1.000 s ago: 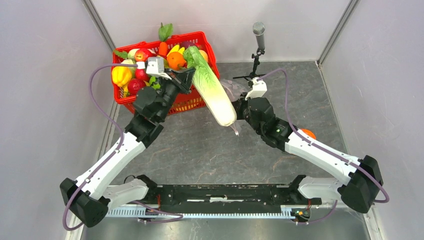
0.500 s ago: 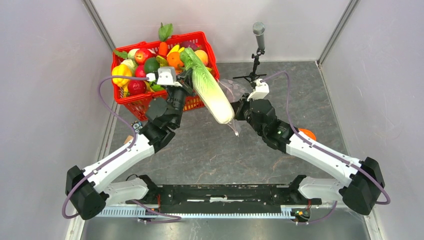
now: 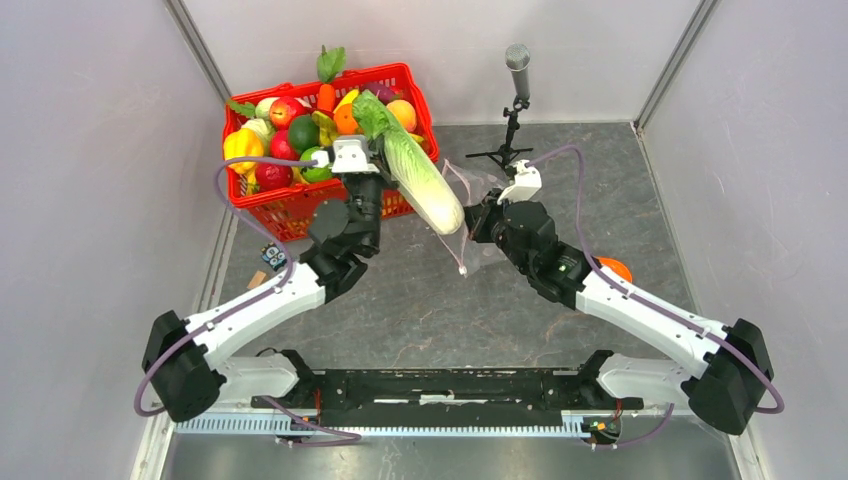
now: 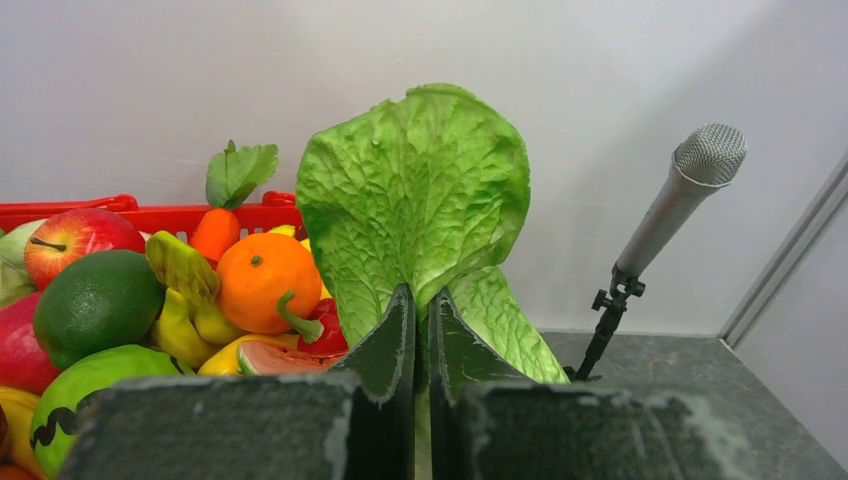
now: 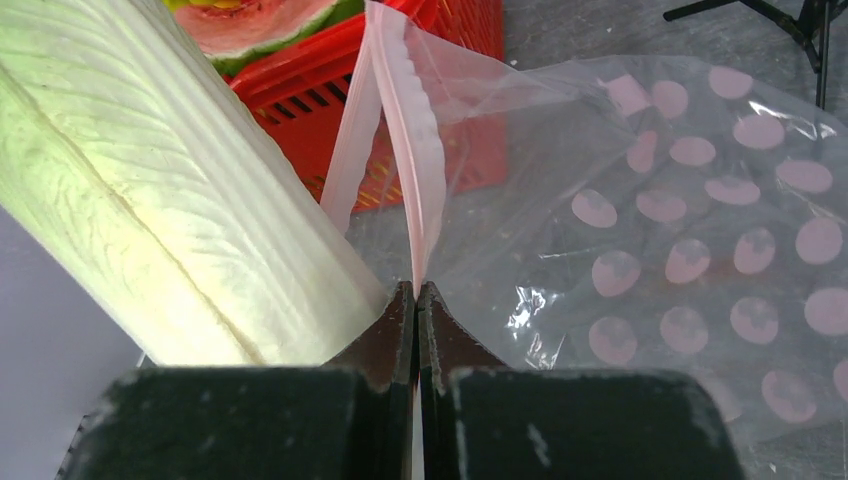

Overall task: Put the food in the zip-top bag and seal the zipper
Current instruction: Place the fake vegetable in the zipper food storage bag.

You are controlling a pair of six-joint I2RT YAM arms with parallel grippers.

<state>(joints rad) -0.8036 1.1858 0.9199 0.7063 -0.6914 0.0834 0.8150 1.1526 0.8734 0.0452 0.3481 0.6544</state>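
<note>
grey table (image 3: 420, 300) showing between arms; walls close behind red basket (image 3: 300, 215) and microphone (image 3: 517, 60). clamped tight in left gripper (image 4: 421, 300): cabbage (image 3: 425, 185), tilted above basket's right rim, white tip just beside zipper (image 5: 415, 170). pinched closed in right gripper (image 5: 416, 290): zip-top bag (image 5: 700, 230) edge (mouth parted beyond fingertips). basket heaped with toy produce.

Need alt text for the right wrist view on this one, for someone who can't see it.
The right gripper is pinched shut on the pink zipper of a clear, dot-printed zip-top bag. A long white-green cabbage fills the left of the picture, close beside the bag's parted mouth, with a red basket and a watermelon slice behind.
</note>
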